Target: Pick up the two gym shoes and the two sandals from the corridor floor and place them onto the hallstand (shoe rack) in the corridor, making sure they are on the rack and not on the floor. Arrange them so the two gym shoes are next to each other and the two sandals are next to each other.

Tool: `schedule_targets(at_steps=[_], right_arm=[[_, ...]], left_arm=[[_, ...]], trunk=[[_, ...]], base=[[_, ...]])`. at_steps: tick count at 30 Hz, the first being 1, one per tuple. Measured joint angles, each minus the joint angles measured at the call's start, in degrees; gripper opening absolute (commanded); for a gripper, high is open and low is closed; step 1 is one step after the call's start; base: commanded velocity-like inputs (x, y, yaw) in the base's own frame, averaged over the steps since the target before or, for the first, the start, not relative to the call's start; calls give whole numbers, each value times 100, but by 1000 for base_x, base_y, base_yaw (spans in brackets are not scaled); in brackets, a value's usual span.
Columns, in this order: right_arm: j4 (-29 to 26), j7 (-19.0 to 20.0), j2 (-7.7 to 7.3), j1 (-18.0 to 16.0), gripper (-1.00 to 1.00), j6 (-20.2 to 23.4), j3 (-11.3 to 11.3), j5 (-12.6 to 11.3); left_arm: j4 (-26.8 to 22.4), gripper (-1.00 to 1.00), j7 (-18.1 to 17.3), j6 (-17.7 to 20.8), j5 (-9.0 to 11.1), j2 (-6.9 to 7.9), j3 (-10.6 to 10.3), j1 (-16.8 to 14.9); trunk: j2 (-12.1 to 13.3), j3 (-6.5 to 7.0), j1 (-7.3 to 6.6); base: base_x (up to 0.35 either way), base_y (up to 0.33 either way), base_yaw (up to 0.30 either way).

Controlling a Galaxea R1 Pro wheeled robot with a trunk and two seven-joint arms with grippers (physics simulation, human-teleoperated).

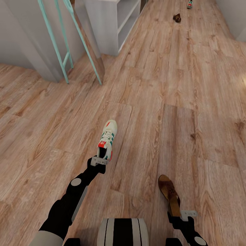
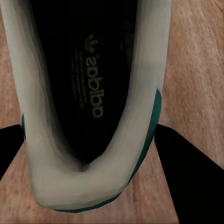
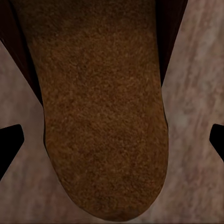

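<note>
The left arm reaches forward and down from the lower left of the head view, and the left gripper (image 1: 99, 160) meets the heel of a gym shoe (image 1: 107, 138), which points away from the robot with its toe toward the hallstand (image 1: 112, 20). In the left wrist view the fingers (image 2: 189, 172) stand on both sides of the shoe's heel (image 2: 88, 158), pressed against it, so they are clamped on the gym shoe. This view also looks into the dark inside of the shoe, where a printed logo is readable.

The right arm comes up at the lower right, and the right gripper (image 1: 184, 215) is at the heel end of a sandal (image 1: 169, 193) above the corridor floor (image 1: 164, 102). In the right wrist view the sandal's tan insole (image 3: 102, 116) lies between the fingertips (image 3: 9, 144), which stay apart from its edges; I cannot tell if it is held.

The hallstand's shelves look empty. Far ahead on the floor lie the second sandal (image 1: 177, 17) and, at the top edge, the second gym shoe (image 1: 189, 4)
</note>
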Motion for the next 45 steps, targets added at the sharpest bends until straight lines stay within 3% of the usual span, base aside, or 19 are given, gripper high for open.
schedule_targets(at_steps=[11, 12, 33, 39, 45], right_arm=[[-2, 0, 0, 0, 100, 0, 6, 0], [-2, 0, 0, 0, -100, 0, 6, 0], [-5, -17, -2, 0, -100, -1, -5, 9], [-3, 5, 0, -1, -100, -43, 29, 19], [9, 20, 0, -1, -100, -489, 34, 27]], left_arm=[[-28, -100, 2, 2, -3, 0, -2, 0], [-34, -100, 2, 3, -3, 0, -2, 0], [-63, -100, 8, 4, -8, 9, 17, 26], [-59, -100, 22, 69, -23, 17, 32, 26], [-2, -100, 46, 67, -27, 49, 43, 57]], trunk=[[0, -19, 0], [0, -19, 0], [0, -20, -1], [8, 113, -16], [16, 246, -31]], base=[[0, 0, 0], [0, 0, 0], [0, 0, 0], [0, 0, 0], [0, 0, 0]])
